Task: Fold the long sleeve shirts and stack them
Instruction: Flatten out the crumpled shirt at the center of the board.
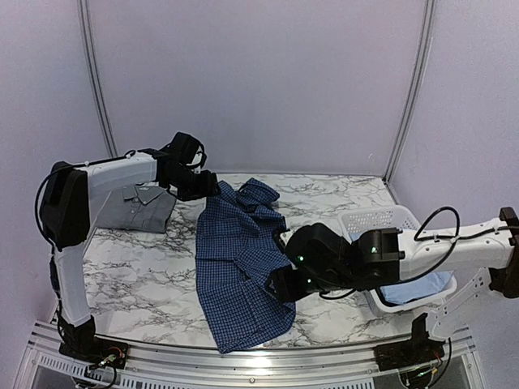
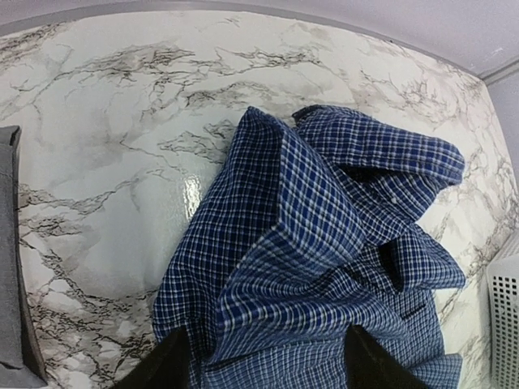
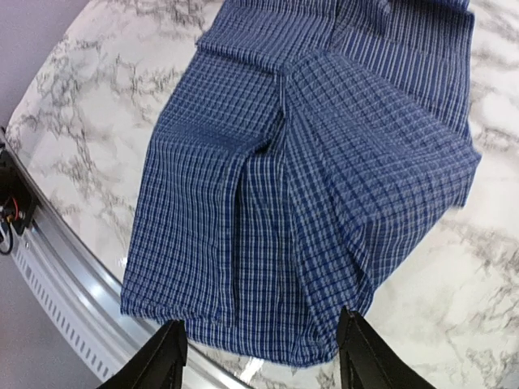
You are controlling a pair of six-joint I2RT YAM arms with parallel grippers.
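Observation:
The dark blue check shirt (image 1: 239, 259) lies lengthwise in the middle of the marble table, its collar end bunched at the back and its hem near the front edge. It fills the left wrist view (image 2: 324, 243) and the right wrist view (image 3: 308, 178). My left gripper (image 1: 204, 186) hovers open over the bunched collar end, its jaws wide apart (image 2: 268, 369). My right gripper (image 1: 284, 284) is open above the shirt's right side near the hem (image 3: 263, 361). The plain grey shirt (image 1: 142, 207) lies folded at the back left. The light blue shirt (image 1: 413, 290) lies in the basket.
A white perforated basket (image 1: 381, 219) stands at the right, under my right arm; its corner shows in the left wrist view (image 2: 507, 316). The table's metal front rail (image 1: 243, 361) runs just below the shirt's hem. The grey shirt's edge shows at the left (image 2: 8, 267).

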